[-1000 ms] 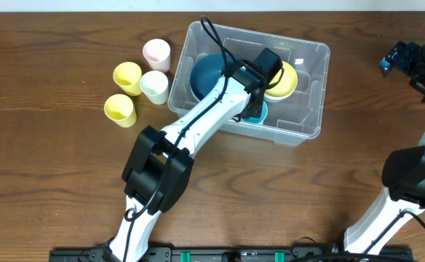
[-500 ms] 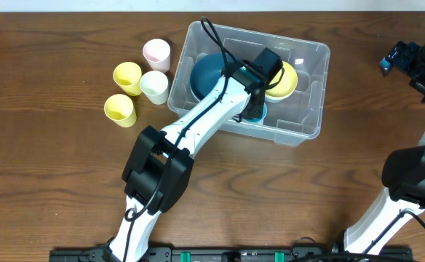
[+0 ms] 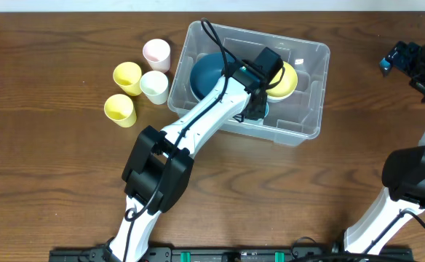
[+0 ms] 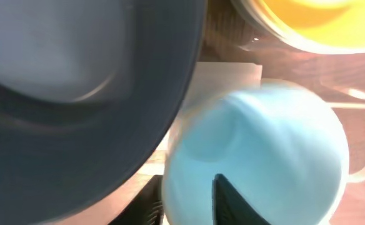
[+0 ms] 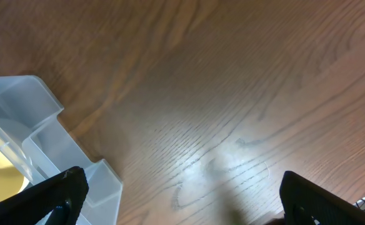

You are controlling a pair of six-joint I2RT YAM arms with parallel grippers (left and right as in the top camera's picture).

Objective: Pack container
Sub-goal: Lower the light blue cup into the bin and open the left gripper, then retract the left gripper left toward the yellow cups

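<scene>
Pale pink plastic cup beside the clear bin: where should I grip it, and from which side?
The pale pink plastic cup stands mouth up, so probably pinch its rim from above, one finger inside. Use the side facing away from the clear plastic container; the cream cup crowds its near side.

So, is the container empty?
No: the container holds a dark blue bowl, a yellow bowl and a light blue bowl.

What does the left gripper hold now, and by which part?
Nothing yet: the left gripper has its fingers astride the light blue bowl's rim.
</scene>
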